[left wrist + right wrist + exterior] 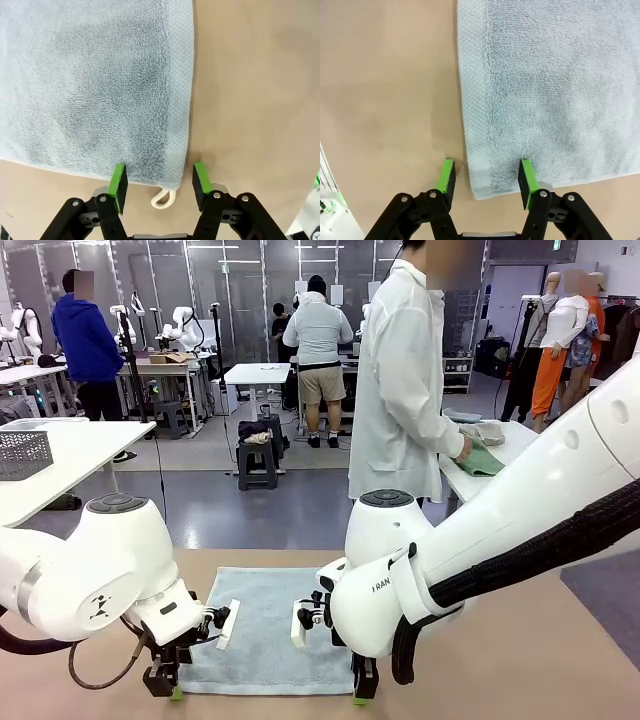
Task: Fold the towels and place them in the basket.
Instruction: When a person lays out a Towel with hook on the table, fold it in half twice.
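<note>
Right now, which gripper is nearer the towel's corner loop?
Left. The left gripper straddles the loop at one near corner of the towel; the right gripper straddles the other near corner.

The left arm [100, 560] and right arm [500, 530] reach in low from either side, wrists turned downward. The left gripper [159, 177] stands with jaws parted. So does the right gripper [487, 175], its pads well apart and holding nothing.
</note>
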Robot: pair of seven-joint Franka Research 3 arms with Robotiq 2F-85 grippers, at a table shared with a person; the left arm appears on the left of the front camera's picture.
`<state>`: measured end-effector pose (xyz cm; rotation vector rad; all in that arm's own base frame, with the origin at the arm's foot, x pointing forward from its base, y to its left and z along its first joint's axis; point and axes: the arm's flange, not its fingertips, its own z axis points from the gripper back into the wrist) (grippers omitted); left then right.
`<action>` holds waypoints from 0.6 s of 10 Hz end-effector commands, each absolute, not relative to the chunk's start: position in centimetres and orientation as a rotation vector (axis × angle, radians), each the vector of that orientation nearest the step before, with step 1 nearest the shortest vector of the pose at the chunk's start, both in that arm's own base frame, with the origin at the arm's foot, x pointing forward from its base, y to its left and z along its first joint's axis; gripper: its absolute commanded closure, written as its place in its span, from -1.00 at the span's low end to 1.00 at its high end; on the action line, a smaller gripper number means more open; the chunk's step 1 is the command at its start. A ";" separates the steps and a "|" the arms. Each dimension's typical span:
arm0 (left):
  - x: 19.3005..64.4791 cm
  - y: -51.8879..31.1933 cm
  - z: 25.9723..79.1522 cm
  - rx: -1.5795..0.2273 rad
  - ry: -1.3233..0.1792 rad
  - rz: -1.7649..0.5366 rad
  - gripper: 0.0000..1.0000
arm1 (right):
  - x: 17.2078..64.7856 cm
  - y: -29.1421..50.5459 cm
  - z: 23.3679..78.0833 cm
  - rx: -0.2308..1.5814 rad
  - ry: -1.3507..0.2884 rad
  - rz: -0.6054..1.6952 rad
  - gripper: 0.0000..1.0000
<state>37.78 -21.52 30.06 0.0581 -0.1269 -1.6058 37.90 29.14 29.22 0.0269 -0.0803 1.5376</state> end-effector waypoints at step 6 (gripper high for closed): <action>38.4 -21.8 30.2 0.068 -0.115 -1.592 -0.07 | 37.9 29.3 29.1 -0.012 -0.086 1.508 0.11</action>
